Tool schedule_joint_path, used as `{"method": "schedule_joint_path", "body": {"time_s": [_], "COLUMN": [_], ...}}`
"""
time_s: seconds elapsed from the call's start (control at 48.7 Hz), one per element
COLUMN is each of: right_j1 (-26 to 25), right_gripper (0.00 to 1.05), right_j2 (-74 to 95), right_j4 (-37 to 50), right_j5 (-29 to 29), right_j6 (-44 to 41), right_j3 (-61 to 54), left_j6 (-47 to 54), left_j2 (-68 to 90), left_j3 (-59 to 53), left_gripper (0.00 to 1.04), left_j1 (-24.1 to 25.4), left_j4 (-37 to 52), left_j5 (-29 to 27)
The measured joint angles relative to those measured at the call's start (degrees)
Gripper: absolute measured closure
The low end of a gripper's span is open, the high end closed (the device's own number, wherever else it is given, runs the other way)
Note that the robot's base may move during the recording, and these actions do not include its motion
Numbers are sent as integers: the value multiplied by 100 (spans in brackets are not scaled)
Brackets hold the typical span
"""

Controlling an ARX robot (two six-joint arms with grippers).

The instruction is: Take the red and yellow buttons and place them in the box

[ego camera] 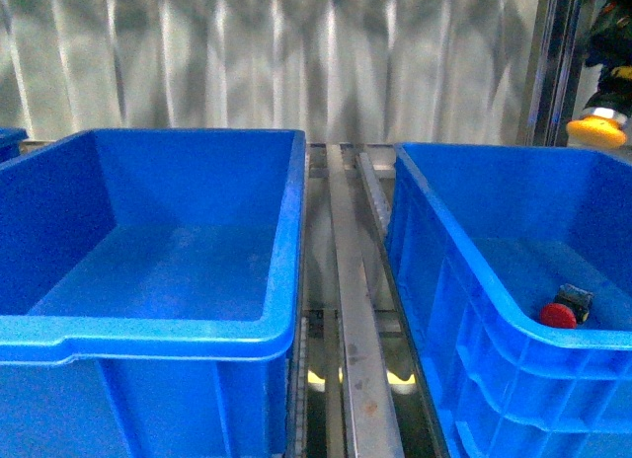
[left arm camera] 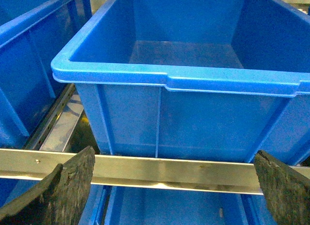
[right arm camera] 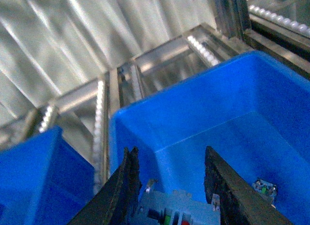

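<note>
Inside right box (ego camera: 464, 241) red button (ego camera: 557, 315), yellow button (ego camera: 596, 129) held above (left box (ego camera: 148, 335) bare)

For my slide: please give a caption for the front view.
Two blue bins; red button in right one, yellow button held above.

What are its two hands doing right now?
Left hand: open, empty.
Right hand: shut on the yellow button.
</note>
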Motion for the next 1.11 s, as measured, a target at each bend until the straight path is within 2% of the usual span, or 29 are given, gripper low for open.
{"method": "schedule_joint_path", "body": {"time_s": [0.123, 0.185, 0.246, 0.39, 0.534, 0.636, 0.801, 0.965, 1.109], "right_j1": [-232, -317, -518, -796, -1064, -1209, -1364, -1453, -1561], "right_gripper": [73, 73, 73, 73, 73, 73, 72, 52, 25], "right_j2": [1349, 1714, 2396, 3215, 3950, 4304, 4404, 4404, 4155], "right_j4": [-1375, -1733, -2441, -3309, -3788, -3794, -3604, -3425, -3174], "right_j5": [-186, -267, -472, -595, -726, -647, -850, -901, -1069], "right_j6": [-643, -748, -938, -1207, -1311, -1484, -1652, -1657, -1652], "right_j3": [1331, 1670, 2306, 3062, 3606, 3724, 3801, 3766, 3434], "left_j6": [0, 0, 2, 0, 0, 2, 0, 2, 2], "left_j2": [0, 0, 0, 0, 0, 0, 0, 0, 0], "left_j3": [0, 0, 0, 0, 0, 0, 0, 0, 0], "left_gripper": [8, 8, 8, 8, 8, 8, 8, 8, 8], "left_j1": [0, 0, 0, 0, 0, 0, 0, 0, 0], "left_j4": [0, 0, 0, 0, 0, 0, 0, 0, 0], "left_j5": [0, 0, 0, 0, 0, 0, -2, 0, 0]}}
